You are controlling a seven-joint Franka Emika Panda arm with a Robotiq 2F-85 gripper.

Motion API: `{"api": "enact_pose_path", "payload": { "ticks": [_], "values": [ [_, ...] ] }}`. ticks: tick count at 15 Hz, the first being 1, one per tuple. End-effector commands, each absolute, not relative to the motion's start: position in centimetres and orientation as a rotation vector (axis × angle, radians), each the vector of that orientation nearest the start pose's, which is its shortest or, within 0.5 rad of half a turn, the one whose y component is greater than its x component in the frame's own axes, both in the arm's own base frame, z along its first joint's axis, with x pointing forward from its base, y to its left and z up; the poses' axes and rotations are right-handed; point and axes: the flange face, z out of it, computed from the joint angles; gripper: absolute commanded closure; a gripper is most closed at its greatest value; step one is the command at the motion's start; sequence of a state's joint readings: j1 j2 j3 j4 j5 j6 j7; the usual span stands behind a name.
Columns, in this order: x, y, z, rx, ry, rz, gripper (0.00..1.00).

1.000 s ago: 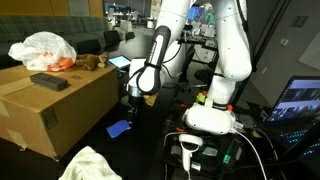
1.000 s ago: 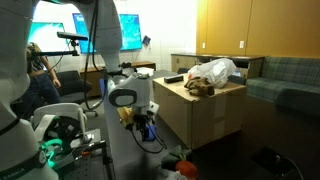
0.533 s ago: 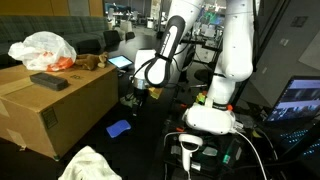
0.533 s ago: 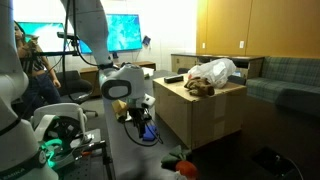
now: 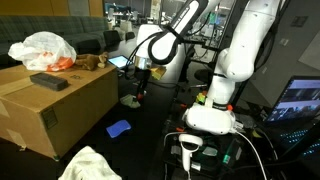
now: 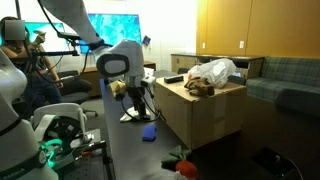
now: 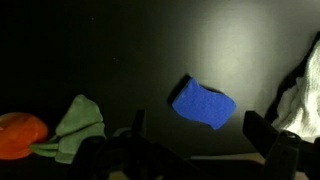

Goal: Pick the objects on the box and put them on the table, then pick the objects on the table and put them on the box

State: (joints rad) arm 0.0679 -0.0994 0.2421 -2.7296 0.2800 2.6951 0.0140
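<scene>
The blue flat pad (image 7: 203,104) lies alone on the black table (image 7: 120,50), straight below my gripper (image 7: 197,122), which hangs open and empty well above it. Both exterior views show the gripper (image 5: 139,88) (image 6: 135,95) raised beside the box (image 5: 50,110) (image 6: 200,115), with the pad (image 5: 119,128) (image 6: 148,133) on the table. The white-and-orange bag (image 5: 42,48) (image 6: 213,71), dark grey slab (image 5: 48,81) (image 6: 174,79) and brown lump (image 5: 92,62) (image 6: 200,88) rest on the box. On the table lie the red-green toy (image 7: 45,132) (image 6: 180,162) and the white cloth (image 5: 90,165) (image 7: 300,95).
The robot's white base (image 5: 212,115) stands near the box. Monitors (image 6: 110,28) glow behind it. A laptop screen (image 5: 300,100) sits at the right edge. Cables and a green-lit device (image 6: 55,150) crowd the near side of the table.
The gripper has risen from just above the blue pad to below the height of the box top, and its jaws have spread a little wider. The pad stays on the table.
</scene>
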Motion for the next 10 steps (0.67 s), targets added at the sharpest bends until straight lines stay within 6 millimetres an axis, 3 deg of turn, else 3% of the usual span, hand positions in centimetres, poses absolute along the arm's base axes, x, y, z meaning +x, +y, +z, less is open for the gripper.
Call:
{"api": "enact_pose_path", "payload": {
  "ticks": [1,6,10],
  "values": [
    [38.8,11.2,30.7,-3.036,-0.048,-0.117,0.00],
    [39.2,11.6,35.5,-3.039,-0.019,-0.192,0.00],
    [39.3,12.6,38.2,-3.032,0.014,-0.278,0.00]
  ]
}}
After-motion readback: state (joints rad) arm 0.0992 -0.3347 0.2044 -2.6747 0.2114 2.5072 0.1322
